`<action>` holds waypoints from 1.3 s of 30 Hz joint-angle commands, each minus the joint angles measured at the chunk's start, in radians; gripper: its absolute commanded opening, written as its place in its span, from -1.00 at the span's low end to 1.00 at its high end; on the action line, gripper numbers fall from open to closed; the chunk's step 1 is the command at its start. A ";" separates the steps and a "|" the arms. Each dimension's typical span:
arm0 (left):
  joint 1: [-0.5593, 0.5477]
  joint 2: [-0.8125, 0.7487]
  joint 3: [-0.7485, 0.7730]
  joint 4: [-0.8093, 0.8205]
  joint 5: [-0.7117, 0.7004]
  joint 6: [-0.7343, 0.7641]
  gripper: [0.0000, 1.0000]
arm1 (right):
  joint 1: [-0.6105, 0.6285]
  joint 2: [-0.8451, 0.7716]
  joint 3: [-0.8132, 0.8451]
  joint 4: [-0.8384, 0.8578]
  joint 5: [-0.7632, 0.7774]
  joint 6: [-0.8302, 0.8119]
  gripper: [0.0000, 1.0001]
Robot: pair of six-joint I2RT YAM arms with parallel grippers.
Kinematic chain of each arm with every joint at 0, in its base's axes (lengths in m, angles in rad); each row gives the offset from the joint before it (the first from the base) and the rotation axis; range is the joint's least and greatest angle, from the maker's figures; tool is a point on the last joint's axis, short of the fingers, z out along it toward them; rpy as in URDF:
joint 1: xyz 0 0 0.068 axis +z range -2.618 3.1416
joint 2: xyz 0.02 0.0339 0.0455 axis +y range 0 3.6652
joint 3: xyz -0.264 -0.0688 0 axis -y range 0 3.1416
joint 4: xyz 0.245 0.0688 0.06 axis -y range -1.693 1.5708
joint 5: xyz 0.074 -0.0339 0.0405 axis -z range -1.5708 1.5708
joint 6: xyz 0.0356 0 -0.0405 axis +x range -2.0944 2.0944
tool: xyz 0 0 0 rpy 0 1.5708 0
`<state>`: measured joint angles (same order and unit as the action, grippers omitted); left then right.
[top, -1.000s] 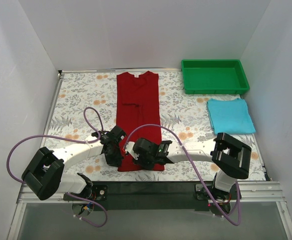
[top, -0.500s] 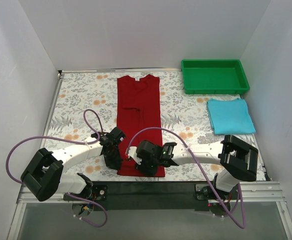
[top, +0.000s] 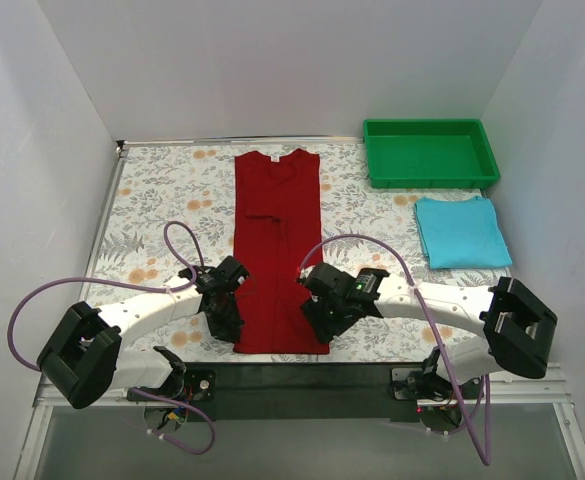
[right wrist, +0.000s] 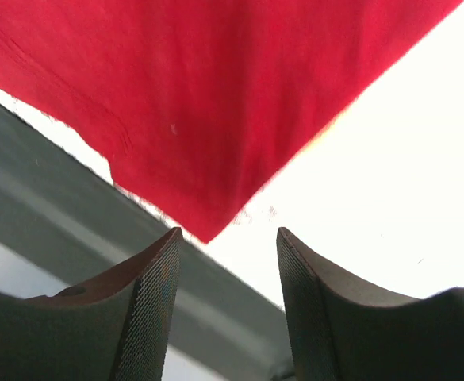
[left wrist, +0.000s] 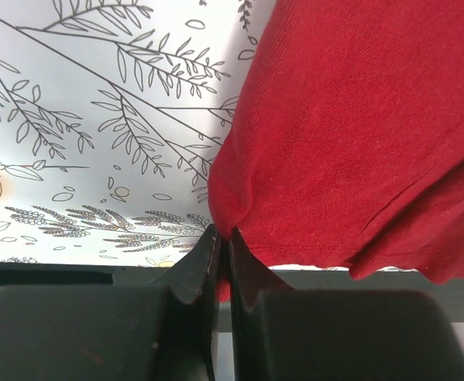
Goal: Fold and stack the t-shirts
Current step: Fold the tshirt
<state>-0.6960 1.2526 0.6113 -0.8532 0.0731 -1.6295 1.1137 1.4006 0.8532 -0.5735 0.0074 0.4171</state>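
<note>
The dark red t-shirt (top: 276, 240) lies as a long narrow strip down the middle of the floral tablecloth, collar at the far end. My left gripper (top: 228, 325) is shut on its near left hem corner, with red cloth (left wrist: 327, 135) pinched between the jaws (left wrist: 222, 238). My right gripper (top: 322, 318) is open at the near right corner; in the right wrist view that corner (right wrist: 208, 226) hangs just ahead of the open jaws (right wrist: 228, 246), not between them. The turquoise blue t-shirt (top: 461, 231) lies folded as a small rectangle at the right.
A green plastic tray (top: 428, 153) stands at the far right corner. The floral tablecloth (top: 162, 200) covers the table. A dark strip (top: 302, 378) runs along the near edge by the arm bases. White walls close in on three sides.
My right gripper has moved right, from over the shirt's near middle to its near right corner. The shirt's near hem has been drawn nearer. My left gripper has barely moved.
</note>
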 commanded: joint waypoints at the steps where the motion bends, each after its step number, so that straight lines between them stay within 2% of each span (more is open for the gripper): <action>1: -0.002 -0.024 -0.012 -0.010 0.034 0.005 -0.88 | 0.005 0.017 -0.006 -0.068 -0.046 0.137 -0.04; 19: -0.002 -0.022 -0.021 -0.004 0.062 0.026 -0.88 | 0.028 0.176 -0.025 -0.028 -0.126 0.164 -0.34; 22: -0.002 -0.028 -0.025 -0.004 0.073 0.023 -0.89 | 0.034 0.166 -0.039 -0.038 -0.132 0.161 -0.53; 23: -0.002 -0.033 -0.025 -0.007 0.076 0.022 -0.91 | 0.034 0.156 -0.052 -0.040 -0.132 0.158 -0.72; 25: -0.002 -0.039 -0.028 -0.007 0.097 0.020 -0.98 | 0.034 0.118 -0.062 -0.049 -0.124 0.158 -0.97; 32: 0.003 -0.091 0.016 -0.026 0.125 0.008 -1.00 | -0.012 -0.002 -0.010 -0.124 -0.063 0.135 -0.97; 35: 0.032 -0.075 0.074 -0.032 0.108 0.029 -1.00 | -0.096 -0.025 0.013 -0.126 -0.069 0.098 -0.97; 39: 0.123 -0.073 0.152 -0.043 0.102 0.078 -1.00 | -0.161 -0.046 0.072 -0.134 -0.079 0.048 -0.97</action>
<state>-0.6300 1.1908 0.6922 -0.8837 0.1680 -1.5929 0.9905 1.3880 0.8597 -0.6811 -0.0788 0.5179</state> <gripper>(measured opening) 0.038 0.019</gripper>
